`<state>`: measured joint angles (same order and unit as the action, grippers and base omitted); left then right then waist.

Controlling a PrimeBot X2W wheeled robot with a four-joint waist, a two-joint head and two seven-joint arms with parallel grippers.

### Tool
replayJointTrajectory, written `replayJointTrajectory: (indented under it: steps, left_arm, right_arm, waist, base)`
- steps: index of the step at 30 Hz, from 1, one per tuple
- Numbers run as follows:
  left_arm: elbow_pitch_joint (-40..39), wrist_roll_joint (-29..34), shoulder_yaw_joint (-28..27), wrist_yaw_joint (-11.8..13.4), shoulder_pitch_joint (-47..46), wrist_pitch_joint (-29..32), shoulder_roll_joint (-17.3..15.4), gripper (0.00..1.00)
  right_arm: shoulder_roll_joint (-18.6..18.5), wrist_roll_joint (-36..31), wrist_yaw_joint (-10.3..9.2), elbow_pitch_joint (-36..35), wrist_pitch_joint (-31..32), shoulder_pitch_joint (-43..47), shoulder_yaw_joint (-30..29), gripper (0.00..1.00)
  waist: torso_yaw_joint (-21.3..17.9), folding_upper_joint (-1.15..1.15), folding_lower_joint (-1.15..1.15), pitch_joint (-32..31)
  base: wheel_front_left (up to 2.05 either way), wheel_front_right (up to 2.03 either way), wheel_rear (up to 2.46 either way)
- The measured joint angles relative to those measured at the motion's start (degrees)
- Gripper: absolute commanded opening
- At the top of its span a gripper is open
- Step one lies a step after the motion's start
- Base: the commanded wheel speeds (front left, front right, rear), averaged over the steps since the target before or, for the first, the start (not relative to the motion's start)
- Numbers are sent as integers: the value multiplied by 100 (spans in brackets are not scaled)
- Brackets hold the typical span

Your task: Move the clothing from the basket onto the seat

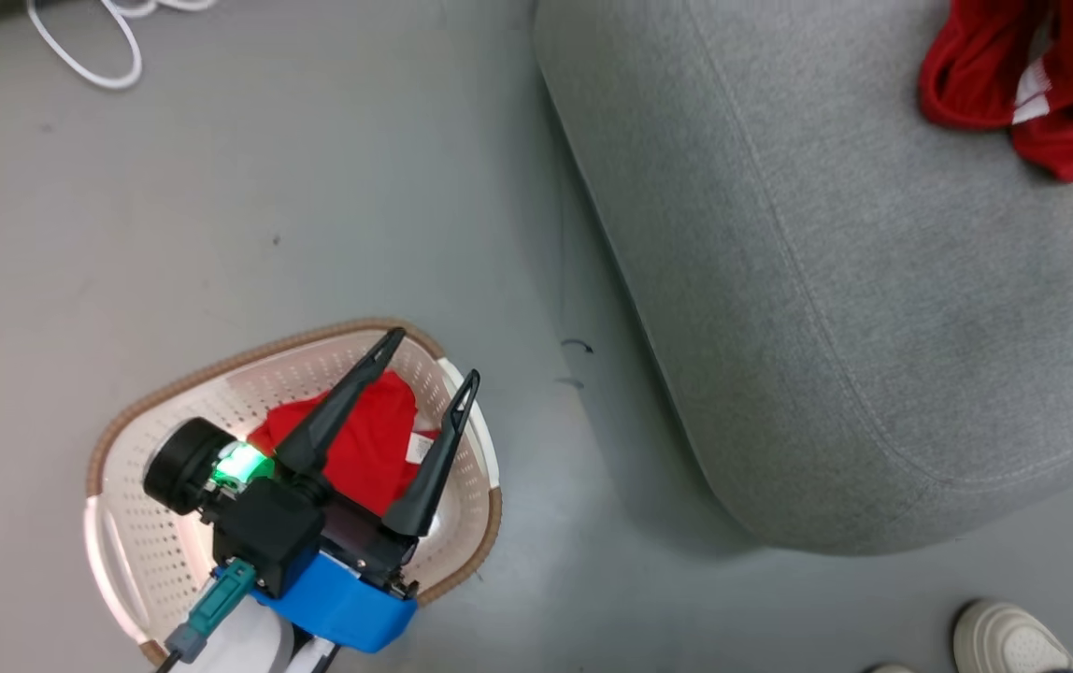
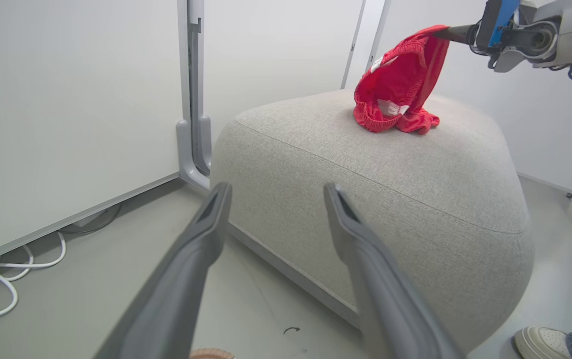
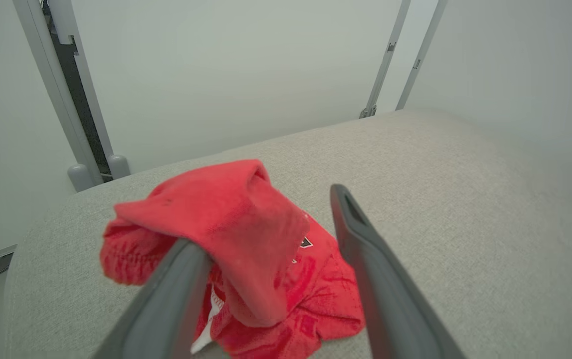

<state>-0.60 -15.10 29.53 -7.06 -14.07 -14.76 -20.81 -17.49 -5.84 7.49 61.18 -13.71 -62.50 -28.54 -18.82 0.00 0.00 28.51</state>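
Red cloth lies in two places, so the task looks about half done. The sofa garment (image 3: pixel 246 234) sits bunched in a loose heap on the sofa (image 1: pixel 873 327), toward its far end. One fold of it hangs over a finger of the right gripper (image 3: pixel 266 217), whose fingers stand wide apart and pinch nothing. I judge it set down but not yet free of that finger.

The basket garment (image 1: pixel 368 449) lies crumpled in the basket (image 1: pixel 139 561), which stands on the floor (image 1: pixel 312 187) near the sofa's rounded corner, with bare floor between them. The left gripper (image 1: pixel 435 353) hovers over the basket with its fingers spread and empty. What is left, then, is to slip the fold off the right finger, then lift the second piece and carry it across.

Both garments look thin, soft and limp, and they fold wherever they are dropped. The sofa garment shows a gathered, ribbed hem, white trim and a small dark patch. The basket garment shows a white tag at its edge.

The basket is rigid cream plastic, oval, its walls pierced by rows of small holes. It has a brown woven-look rim and a smooth white handle.

The sofa is a plump grey block in a coarse weave, with every edge rounded and a stitched seam running along the seat. The floor is smooth and grey. A white cable (image 1: pixel 107 56) loops across it, and a person's pale shoe (image 1: pixel 1013 640) stands near the sofa's corner.
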Motion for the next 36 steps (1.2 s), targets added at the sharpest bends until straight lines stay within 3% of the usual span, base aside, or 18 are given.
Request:
replayJointTrajectory:
  steps: [10, 15, 22, 30, 36]
  left_arm:
    - [236, -113, -167, -2, 355, -23, 437, 100]
    - [266, -110, -255, -4, 497, -23, 671, 100]
    - [388, -112, -396, -8, 766, -23, 881, 100]
    - [567, -114, -622, -14, 1049, -24, 1066, 100]
    - [734, -138, -854, -15, 1188, -24, 1137, 100]
  right_arm:
    - [154, 353, 0, 178, 48, 777, 766, 100]
    - [155, 645, -1, -97, -35, 1306, 1107, 100]
    - [339, 933, 0, -1296, -119, 2306, 1580, 100]
    - [794, 964, 0, -3070, -132, 3629, 1708, 100]
    - [1091, 848, -1, -3941, 79, 4451, 1777, 100]
  waist:
    - [122, 0, -2, -867]
    - [266, 0, -1, -1196]
    - [541, 0, -2, -1596]
    - [912, 0, -1, -1960]
    - [1247, 0, -1, -2185]
  base:
    - [0, 0, 0]
    - [0, 0, 0]
    - [0, 0, 0]
    - [0, 0, 0]
    - [0, 0, 0]
